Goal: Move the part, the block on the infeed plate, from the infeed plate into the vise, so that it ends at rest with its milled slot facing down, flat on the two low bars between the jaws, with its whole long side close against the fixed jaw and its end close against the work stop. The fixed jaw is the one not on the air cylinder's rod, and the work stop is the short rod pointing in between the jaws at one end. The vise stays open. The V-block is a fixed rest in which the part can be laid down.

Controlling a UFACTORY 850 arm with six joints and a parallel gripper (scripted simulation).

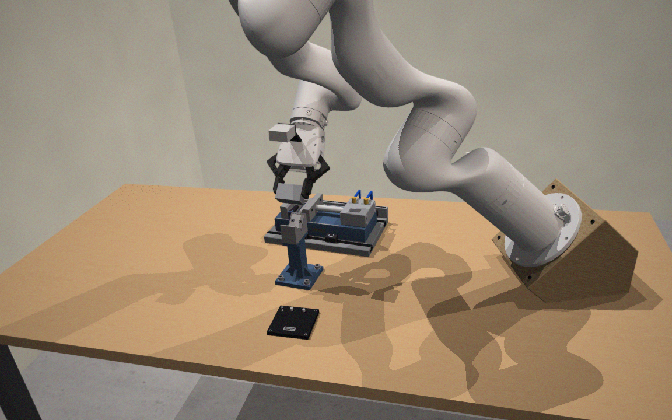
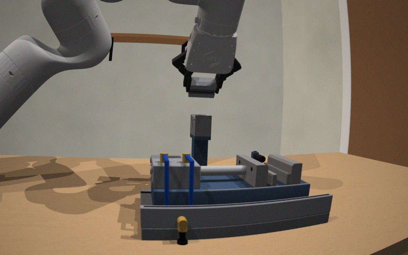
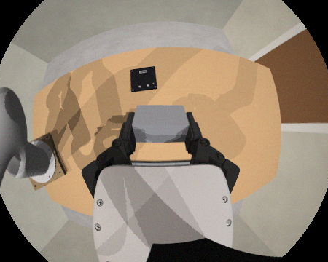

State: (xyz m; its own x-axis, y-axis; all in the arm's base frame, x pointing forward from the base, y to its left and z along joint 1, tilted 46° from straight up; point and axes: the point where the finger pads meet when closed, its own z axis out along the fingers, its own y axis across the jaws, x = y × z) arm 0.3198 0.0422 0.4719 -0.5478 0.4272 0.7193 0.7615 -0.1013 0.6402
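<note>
Pale walls back the tan wooden table [image 1: 119, 271], where the black-fingered end effector [image 2: 202, 86] is clamped on the grey rectangular metal block [image 2: 202, 89], high above the blue-based vise [image 2: 231, 187]. Rigid, smooth and probably weighty, the block suits a grip across its long sides. The black square infeed plate [image 1: 293, 321] holds nothing; nothing lies between the vise jaws.

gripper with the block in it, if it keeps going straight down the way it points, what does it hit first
Probably the V-block: in the exterior view the gripper, shut on the part, hangs straight above it. Depth is unclear, so it could pass beside it.
</note>
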